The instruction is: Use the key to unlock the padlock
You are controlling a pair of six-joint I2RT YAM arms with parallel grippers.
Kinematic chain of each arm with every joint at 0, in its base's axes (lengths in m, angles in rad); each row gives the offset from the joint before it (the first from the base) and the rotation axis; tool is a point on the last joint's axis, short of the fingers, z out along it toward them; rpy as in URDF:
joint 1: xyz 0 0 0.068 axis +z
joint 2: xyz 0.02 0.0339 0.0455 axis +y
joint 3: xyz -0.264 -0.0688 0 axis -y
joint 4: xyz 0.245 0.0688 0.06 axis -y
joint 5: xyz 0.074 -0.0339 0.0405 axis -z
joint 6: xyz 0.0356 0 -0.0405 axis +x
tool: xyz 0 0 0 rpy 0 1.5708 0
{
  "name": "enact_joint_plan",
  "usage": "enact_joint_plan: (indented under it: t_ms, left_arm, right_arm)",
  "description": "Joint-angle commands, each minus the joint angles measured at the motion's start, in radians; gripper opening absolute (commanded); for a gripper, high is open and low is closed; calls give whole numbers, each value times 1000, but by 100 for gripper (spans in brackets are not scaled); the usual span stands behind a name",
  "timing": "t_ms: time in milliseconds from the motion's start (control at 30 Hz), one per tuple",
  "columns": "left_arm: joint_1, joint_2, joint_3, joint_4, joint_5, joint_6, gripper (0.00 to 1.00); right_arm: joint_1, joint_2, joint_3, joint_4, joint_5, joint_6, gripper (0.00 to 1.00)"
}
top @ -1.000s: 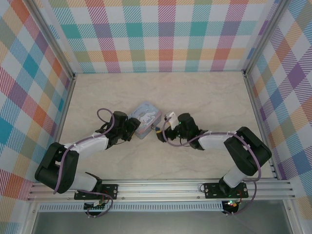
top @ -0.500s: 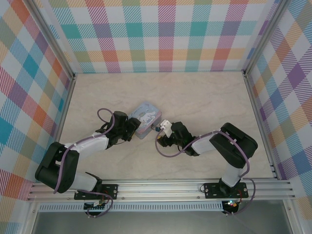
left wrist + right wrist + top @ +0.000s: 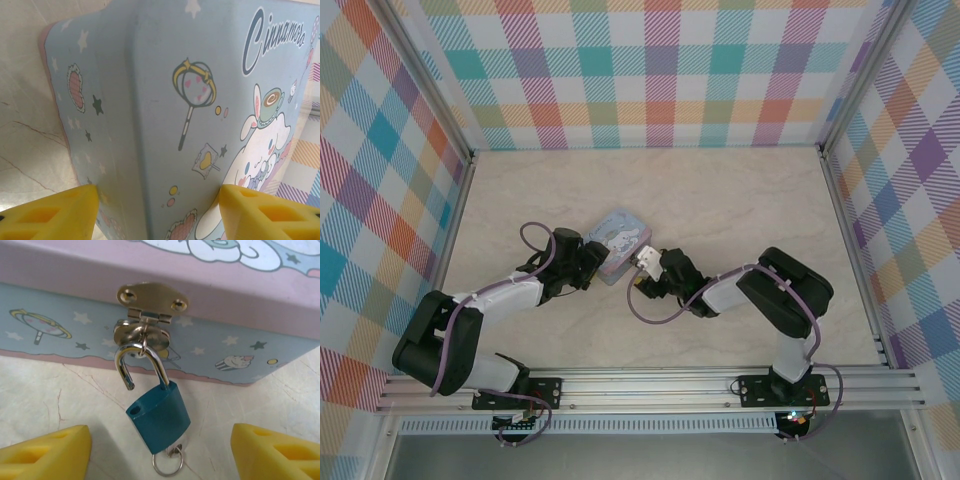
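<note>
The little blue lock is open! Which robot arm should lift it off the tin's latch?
Right, probably. The open right gripper has its yellow fingers either side of the small teal metal padlock, which hangs from the silvery clasp of the pale blue cartoon-printed tin. The left gripper straddles the tin's other side.

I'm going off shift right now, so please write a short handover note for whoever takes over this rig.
Left gripper: jaws clamped on the pale blue cartoon-printed rectangular tin.
Right gripper: jaws open, empty, facing the tiny teal-bodied padlock.
Padlock: hangs from the tin's silvery hasp; one leg of its thin silvery shackle is out of the body, so unlocked.
Key: only its small silvery ring shows under the padlock body; the key seems inserted.
To do: apparently just unhooking the shackle, if the tin must open.
</note>
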Motion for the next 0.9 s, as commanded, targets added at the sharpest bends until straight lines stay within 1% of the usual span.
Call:
enact_joint_plan:
  t_ms: [0, 267, 567, 700, 867]
  left_arm:
    - [-13, 14, 22, -8, 19, 14, 65]
    - [-13, 17, 23, -7, 20, 14, 65]
    - [-12, 22, 25, -5, 25, 14, 65]
    - [-13, 22, 27, -7, 25, 14, 65]
    - [-13, 22, 27, -10, 24, 16, 65]
  right_arm:
    - [6, 23, 29, 41, 25, -33, 72]
    - [6, 36, 31, 60, 32, -29, 70]
    - [7, 53, 36, 86, 44, -24, 63]
    - [6, 57, 35, 105, 46, -24, 56]
    - [6, 55, 29, 121, 51, -16, 43]
